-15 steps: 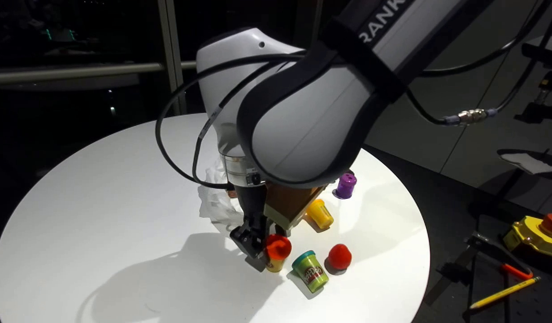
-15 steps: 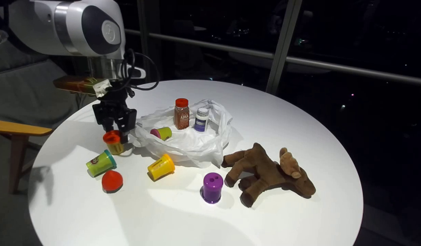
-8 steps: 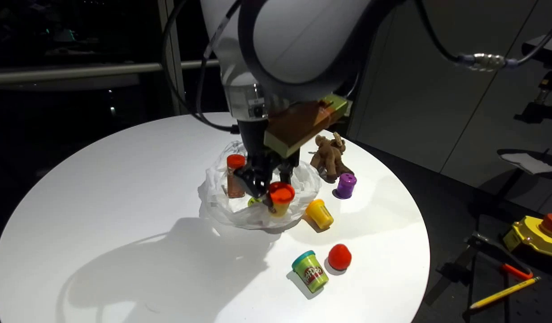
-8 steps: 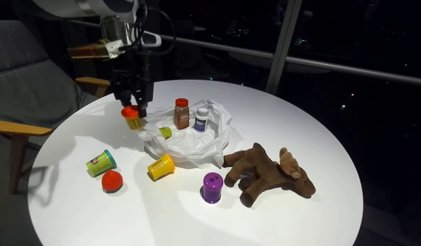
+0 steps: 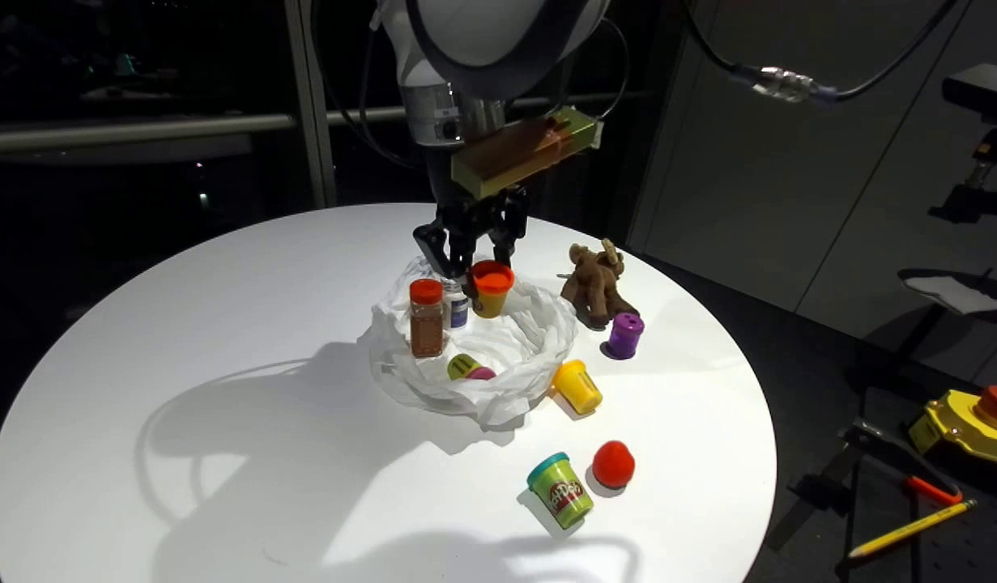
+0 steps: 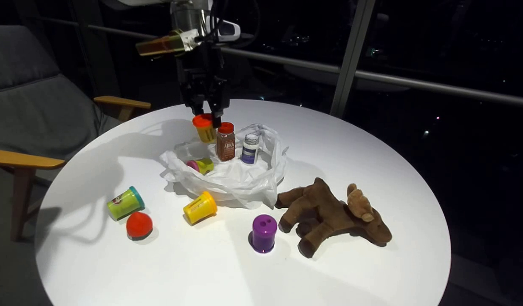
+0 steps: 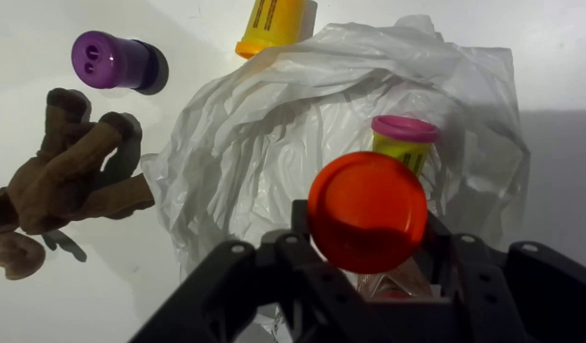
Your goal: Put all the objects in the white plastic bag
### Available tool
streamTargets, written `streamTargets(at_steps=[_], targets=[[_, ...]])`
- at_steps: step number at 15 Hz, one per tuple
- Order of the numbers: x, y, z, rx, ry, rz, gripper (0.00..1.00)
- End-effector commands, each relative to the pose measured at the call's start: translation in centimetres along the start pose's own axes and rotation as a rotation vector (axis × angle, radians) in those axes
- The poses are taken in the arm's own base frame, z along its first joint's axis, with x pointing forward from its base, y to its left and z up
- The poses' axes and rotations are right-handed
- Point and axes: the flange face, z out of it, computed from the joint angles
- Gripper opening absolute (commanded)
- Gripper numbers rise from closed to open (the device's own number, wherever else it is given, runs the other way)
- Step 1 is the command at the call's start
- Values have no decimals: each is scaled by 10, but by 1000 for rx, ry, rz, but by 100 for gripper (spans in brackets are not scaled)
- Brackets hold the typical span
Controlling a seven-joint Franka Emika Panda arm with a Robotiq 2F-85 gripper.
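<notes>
A red-lidded yellow tub [image 5: 492, 293] hangs over the wrinkled white plastic bag [image 6: 240, 191], a pink-lidded tub [image 6: 203, 165] lying inside.

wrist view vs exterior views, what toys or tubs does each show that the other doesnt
Only the wrist view: no extra toy or tub, just the round red plastic lid nearly face-on.
Only the exterior views: the green tub with a teal lid, rounded red toy and the yellow tub body under that lid.
Both: that lid, green tub with a magenta lid, yellow tub with an orange lid, purple plastic cylinder, brown plush animal.
</notes>
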Motion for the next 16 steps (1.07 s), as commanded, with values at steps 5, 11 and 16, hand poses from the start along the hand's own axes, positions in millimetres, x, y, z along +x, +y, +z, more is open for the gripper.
streamTargets(at_steps=[5,11,16], targets=[[61,0,68,-23,-48,128,27],[75,19,82,46,-94,185,92],[72,50,52,127,-70,241,100]])
